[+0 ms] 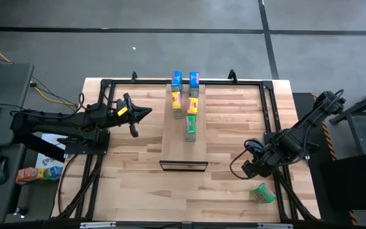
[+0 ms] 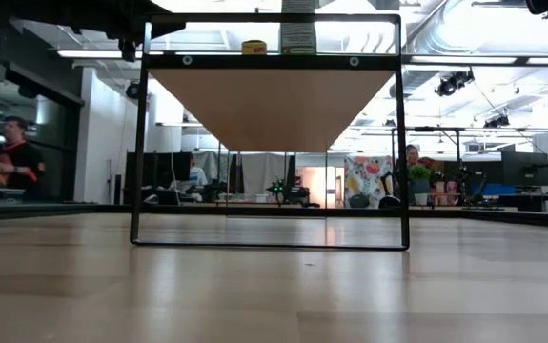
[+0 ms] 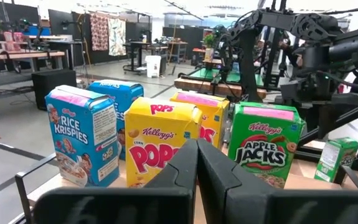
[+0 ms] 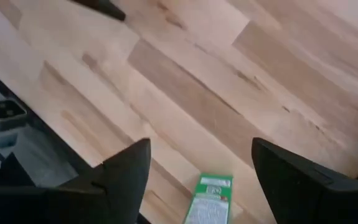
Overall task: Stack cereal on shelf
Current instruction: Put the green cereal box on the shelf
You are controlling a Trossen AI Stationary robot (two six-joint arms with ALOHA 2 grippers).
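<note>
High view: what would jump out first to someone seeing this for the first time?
A tight cluster of bright cereal boxes in blue, yellow and green stands on the shelf at the table's middle, toward the far edge. One green box lies alone on the tabletop near the front right corner, with the open right gripper hovering just beside it. The shut left gripper waits left of the shelf.

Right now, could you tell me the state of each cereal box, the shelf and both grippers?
Five cereal boxes: upright on the shelf.
Sixth green box: lying on the table, off the shelf.
Shelf: raised, front bare.
Left gripper: shut, empty.
Right gripper: open above the green box.
</note>
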